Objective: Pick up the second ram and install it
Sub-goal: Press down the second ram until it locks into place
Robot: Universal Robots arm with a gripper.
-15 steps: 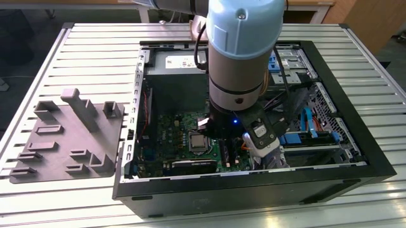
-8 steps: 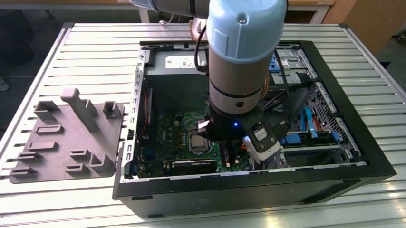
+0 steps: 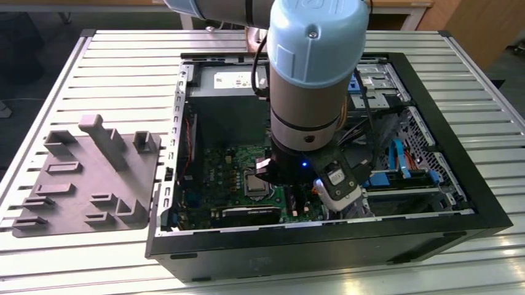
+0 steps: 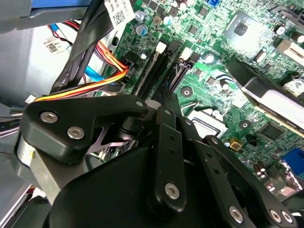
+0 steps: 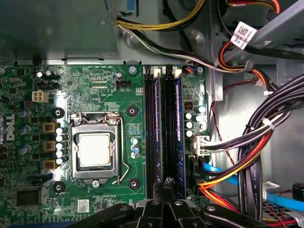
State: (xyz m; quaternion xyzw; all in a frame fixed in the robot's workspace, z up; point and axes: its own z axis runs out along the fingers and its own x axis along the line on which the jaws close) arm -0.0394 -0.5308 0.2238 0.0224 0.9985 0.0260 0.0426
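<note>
Currently the gripper (image 5: 167, 183) hangs low over the motherboard's memory slots (image 5: 164, 128), presumably for seating; finger state: shut, holding nothing.

Table (image 3: 123, 55): pale slatted metal top. 2 things rest directly on it. Open black computer case (image 3: 328, 246) sits mid-table, lying on its side. Grey plastic tray (image 3: 86, 184) with raised blocks lies just beside the case, on the exterior view's left.
</note>
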